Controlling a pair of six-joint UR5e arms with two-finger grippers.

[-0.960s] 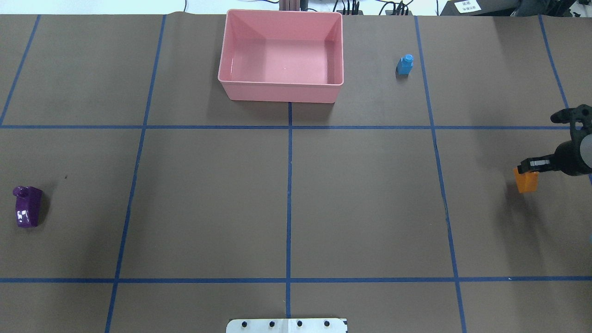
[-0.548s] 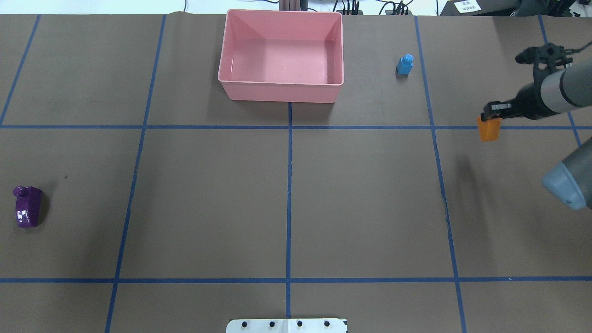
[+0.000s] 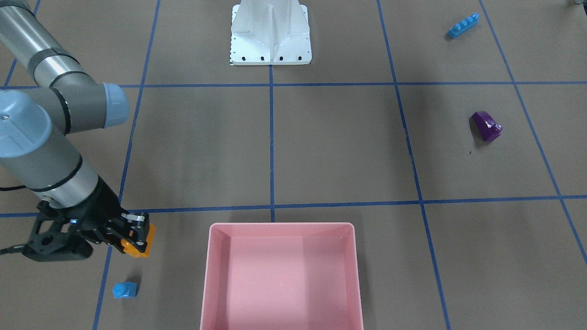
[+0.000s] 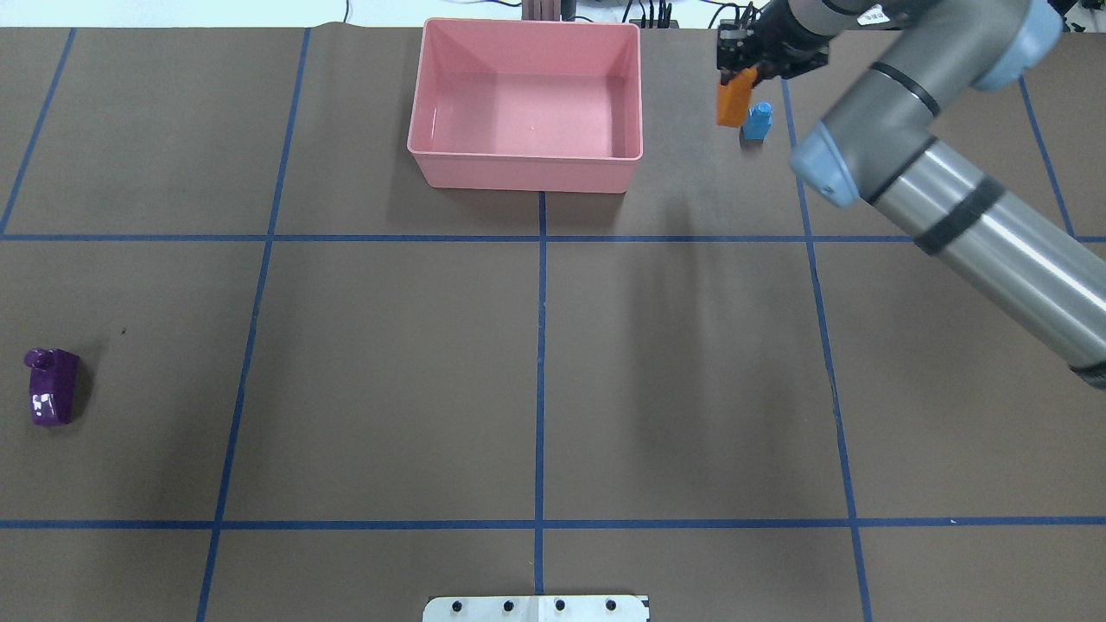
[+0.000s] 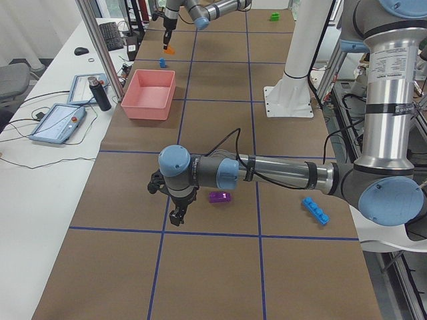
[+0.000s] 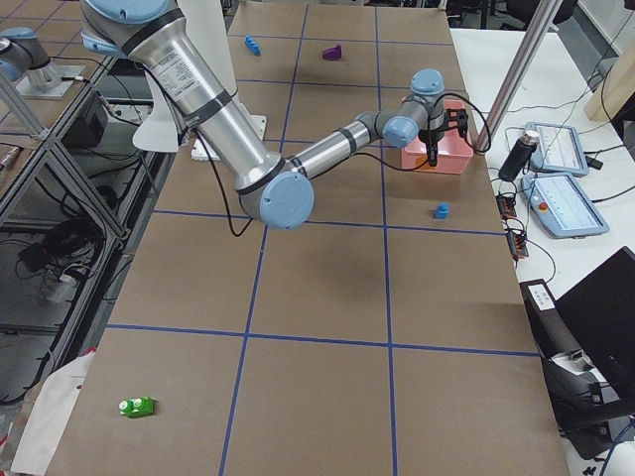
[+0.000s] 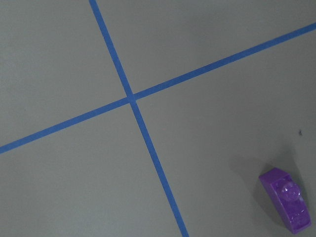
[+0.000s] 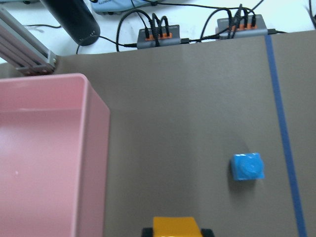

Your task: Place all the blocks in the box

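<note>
- While the right hand (image 4: 733,78) is clamped on the top of the orange brick (image 4: 732,105), the brick hangs over bare paper outside the pink box (image 4: 518,174). It sits between the box's side wall and the small blue single-stud brick (image 4: 757,121).
- The pink box sits at the far middle of the counter (image 4: 389,389), close to the operators' edge. The small blue single-stud brick stands on the paper near it, on the robot's right.
- The purple brick (image 4: 52,386) lies far out on the robot's left, well apart from the box.
- The left hand (image 5: 177,217) points down at the counter just beside the purple brick. Whether its fingers are apart or together cannot be told.
- The long blue four-stud bar (image 3: 463,25) lies on the robot's left, nearer the robot's side than the purple brick.
- The green brick (image 6: 137,406) lies alone at the end of the counter on the robot's right.
- The counter is covered in brown paper (image 4: 173,104) and ruled into large rectangles by blue tape (image 4: 540,345).
- The white robot base (image 3: 270,34) is bolted at the middle of the robot's edge.
- Cable hubs (image 8: 158,35) lie just past the paper's far edge.
- Beyond them a white desk (image 5: 40,173) carries two tablets (image 5: 59,123), a black cylinder (image 5: 100,93) and a keyboard (image 5: 112,35).
</note>
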